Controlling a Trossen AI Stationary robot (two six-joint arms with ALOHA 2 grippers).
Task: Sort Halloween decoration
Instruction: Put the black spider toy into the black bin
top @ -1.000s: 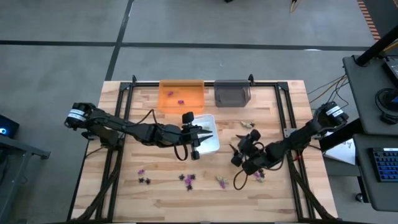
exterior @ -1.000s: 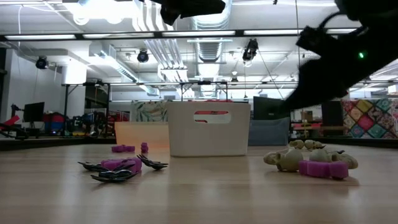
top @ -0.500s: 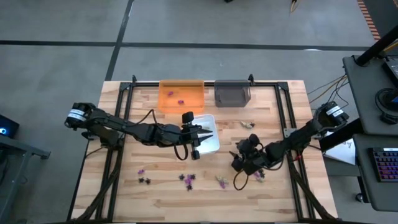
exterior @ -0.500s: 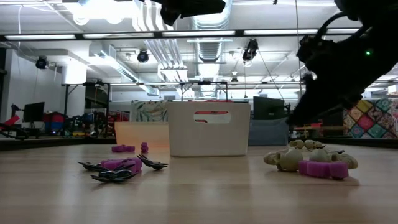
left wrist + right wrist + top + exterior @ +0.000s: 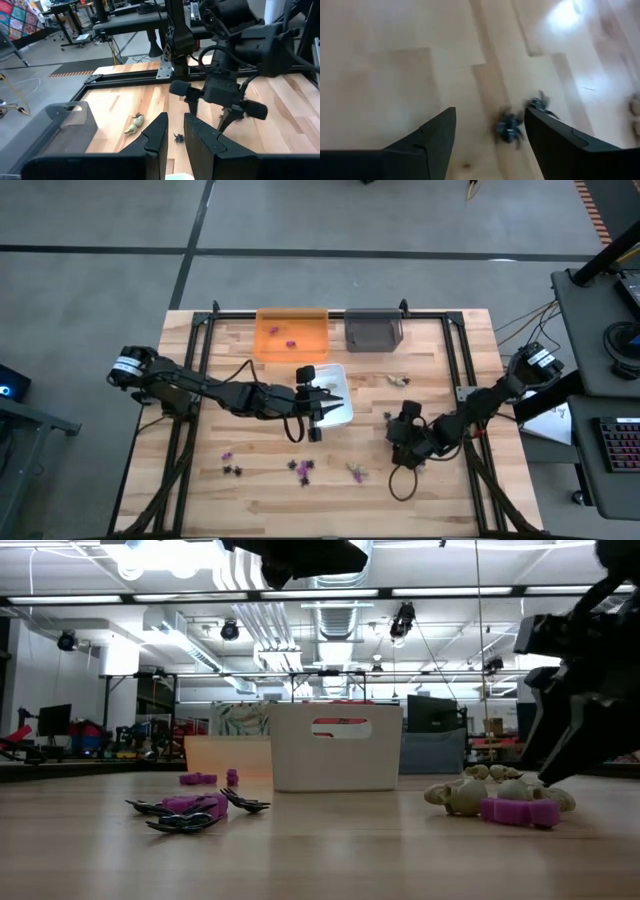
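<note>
The right gripper (image 5: pixel 402 442) hung with jaws spread above black toy spiders (image 5: pixel 509 130); the left gripper (image 5: pixel 328 406), jaws narrowly apart and empty, hovered over the white tray (image 5: pixel 345 416).

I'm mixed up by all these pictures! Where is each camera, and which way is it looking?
High view: above the table, looking straight down; both arms show, left hand over the white tray, right hand low over the wood.
Low view: at tabletop height, looking across into the room; the right hand hangs at its edge.
Left wrist view: on the left arm, past its nearly closed fingers, facing the right arm.
Right wrist view: on the right arm, looking down between open fingers at a black spider.
Shared: high and low both show the white tray.
</note>
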